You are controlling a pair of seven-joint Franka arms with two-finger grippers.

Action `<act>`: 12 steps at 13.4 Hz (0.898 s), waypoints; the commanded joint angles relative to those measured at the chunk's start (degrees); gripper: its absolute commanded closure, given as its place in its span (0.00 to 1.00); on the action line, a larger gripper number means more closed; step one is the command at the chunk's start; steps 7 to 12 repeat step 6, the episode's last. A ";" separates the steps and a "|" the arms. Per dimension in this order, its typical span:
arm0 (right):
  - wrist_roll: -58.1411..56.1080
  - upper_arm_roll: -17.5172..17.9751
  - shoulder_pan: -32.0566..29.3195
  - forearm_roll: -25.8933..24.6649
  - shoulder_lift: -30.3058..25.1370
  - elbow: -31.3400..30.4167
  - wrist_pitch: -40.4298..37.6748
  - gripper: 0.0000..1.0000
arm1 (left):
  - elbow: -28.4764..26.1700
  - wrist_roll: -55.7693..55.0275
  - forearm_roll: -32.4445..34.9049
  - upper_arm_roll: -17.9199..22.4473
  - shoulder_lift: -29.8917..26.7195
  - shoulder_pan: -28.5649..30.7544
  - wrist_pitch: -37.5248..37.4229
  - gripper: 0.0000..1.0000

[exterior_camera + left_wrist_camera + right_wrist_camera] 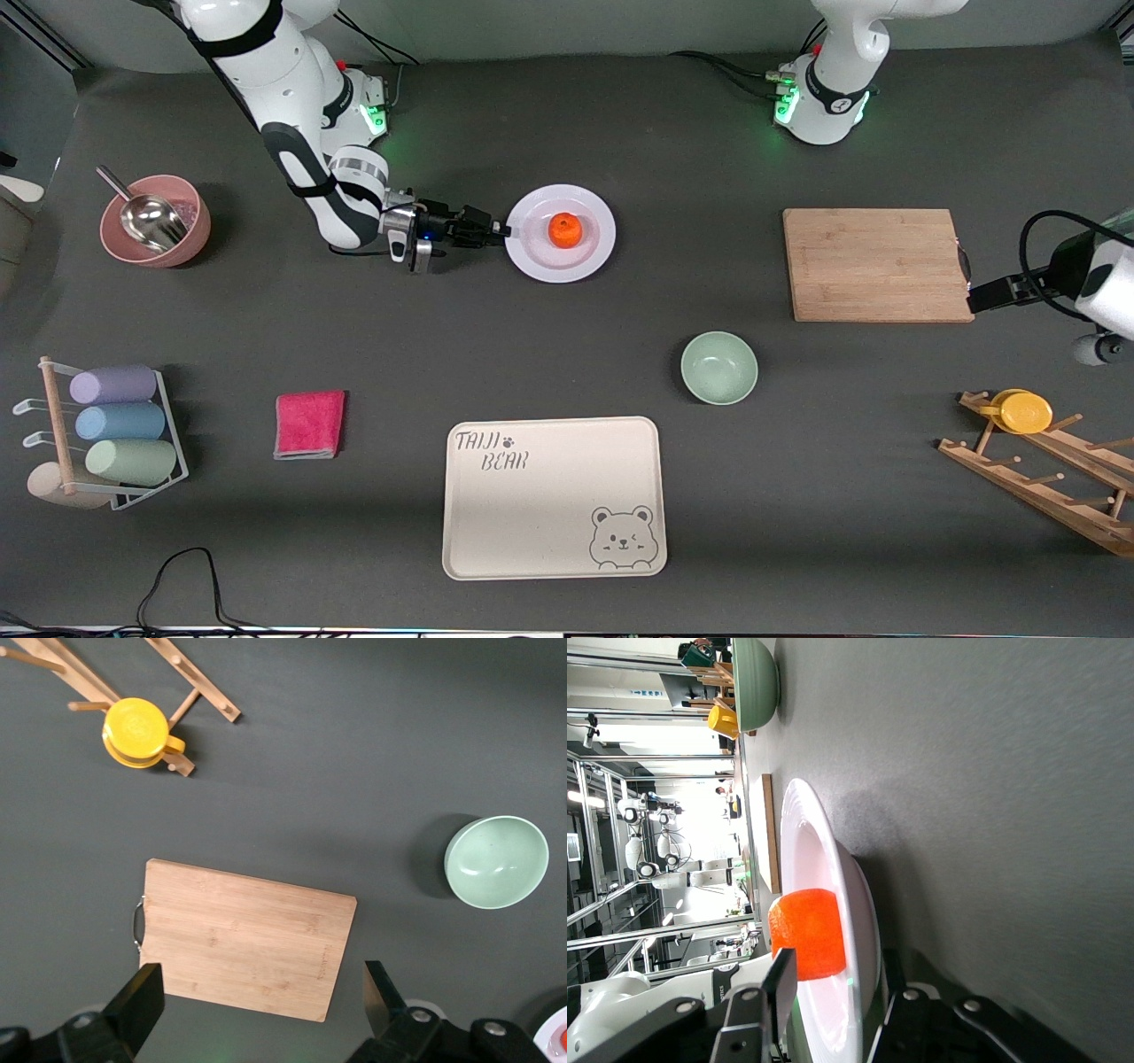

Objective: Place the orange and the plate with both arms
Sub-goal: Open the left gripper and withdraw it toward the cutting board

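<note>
The orange (565, 229) sits in the middle of the white plate (594, 257), which lies flat on the dark table. My right gripper (507, 232) is low at the plate's rim on the side toward the right arm's end. In the right wrist view its fingers (782, 992) are partly closed and straddle the rim, one over the plate (824, 842) near the orange (808, 935), one under it. My left gripper (970, 297) hangs open and empty over the end of the wooden cutting board (873, 264); the left wrist view shows its gripper (261, 1010) above that board (244, 939).
A mint-green bowl (718, 367) and a beige bear tray (554, 496) lie nearer the camera than the plate. A yellow cup (1026, 411) hangs on a wooden rack (1045, 483). A pink cloth (309, 424), a cup rack (115, 434) and a pink bowl with scoop (155, 220) sit toward the right arm's end.
</note>
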 commanded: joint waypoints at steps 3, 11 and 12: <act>-2.26 1.13 0.98 3.13 2.89 2.13 0.70 0.54 | 0.11 -0.01 1.40 -1.88 -0.97 1.18 -1.18 0.00; -2.69 2.54 0.98 4.28 2.89 2.66 0.78 0.72 | 0.64 -0.11 1.40 -1.97 -0.97 1.44 -1.27 0.00; -2.69 2.54 0.98 4.28 2.89 2.66 0.78 0.72 | 0.64 -0.11 1.40 -1.97 -0.97 1.44 -1.27 0.00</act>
